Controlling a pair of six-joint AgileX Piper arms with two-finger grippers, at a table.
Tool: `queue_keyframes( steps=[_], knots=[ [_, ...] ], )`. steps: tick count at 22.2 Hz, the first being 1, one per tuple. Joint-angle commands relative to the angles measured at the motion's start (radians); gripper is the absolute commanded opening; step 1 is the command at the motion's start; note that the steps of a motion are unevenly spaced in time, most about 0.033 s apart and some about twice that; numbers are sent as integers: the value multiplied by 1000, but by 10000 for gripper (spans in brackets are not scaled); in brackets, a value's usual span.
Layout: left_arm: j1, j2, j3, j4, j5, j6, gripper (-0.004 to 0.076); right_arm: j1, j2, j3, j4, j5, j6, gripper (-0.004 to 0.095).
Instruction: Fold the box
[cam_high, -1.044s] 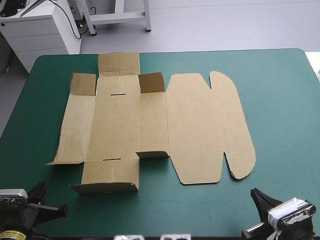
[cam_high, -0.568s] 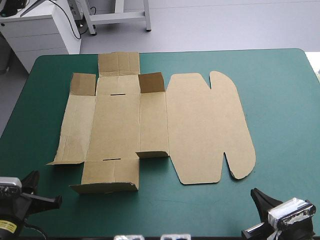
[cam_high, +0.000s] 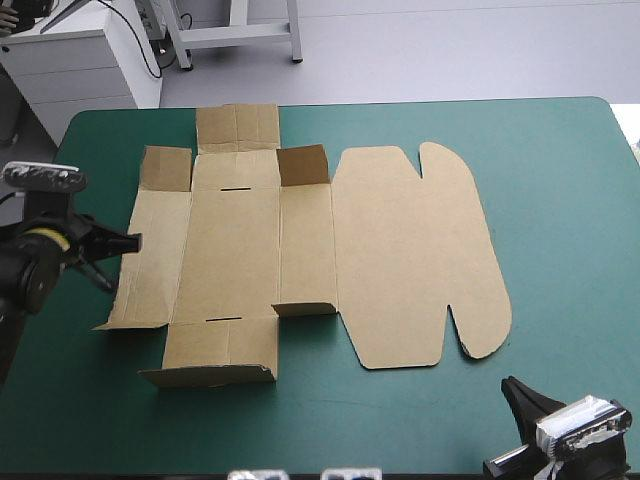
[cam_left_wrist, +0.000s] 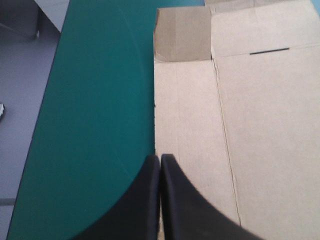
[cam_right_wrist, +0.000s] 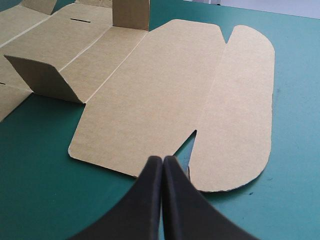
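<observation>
The left gripper (cam_high: 128, 241) has moved from the table's near-left corner to the left edge of the box (cam_high: 300, 250). Its black fingers (cam_left_wrist: 150, 200) are pressed into a single point, grasping nothing, with the tip well above the table. The brown sheet lies unfolded on the teal-green cover (cam_high: 570, 200), left of centre, with small corner flaps (cam_high: 302, 165) tilted up. The right gripper (cam_high: 512, 390) rests near the near-right corner, equally closed and empty, apart from the rounded lid panel (cam_right_wrist: 165, 90).

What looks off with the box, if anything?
Nothing stands out. The box lies flat and whole on the table; only its small corner flaps and the near flap tilt up along their creases. No tears show.
</observation>
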Motion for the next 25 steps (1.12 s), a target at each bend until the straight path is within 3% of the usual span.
queue_keyframes(
  steps=[1,4,6,8,11,14,23,25],
  knots=[
    [4,142,-116,30,13,-12,-8,3,-12,-21,25,-64,-5,-20],
    [6,317,-206,32,111,31,-8,3,-12,-21,25,-64,-5,-20],
    [48,367,-211,-14,115,59,-4,3,-12,-21,25,-64,-5,-20],
    [166,379,-209,-177,117,174,-4,3,-12,-21,25,-64,-5,-20],
    [428,384,-209,-576,241,577,-1,3,-12,-21,25,-65,-5,-20],
    [562,407,-209,-754,282,705,-1,3,-12,-21,23,-66,-5,-20],
    [609,552,-207,-886,299,779,-1,3,-12,-21,23,-66,-5,-20],
    [609,613,-207,-900,346,785,-1,3,-12,-21,23,-66,-5,-20]
  ],
)
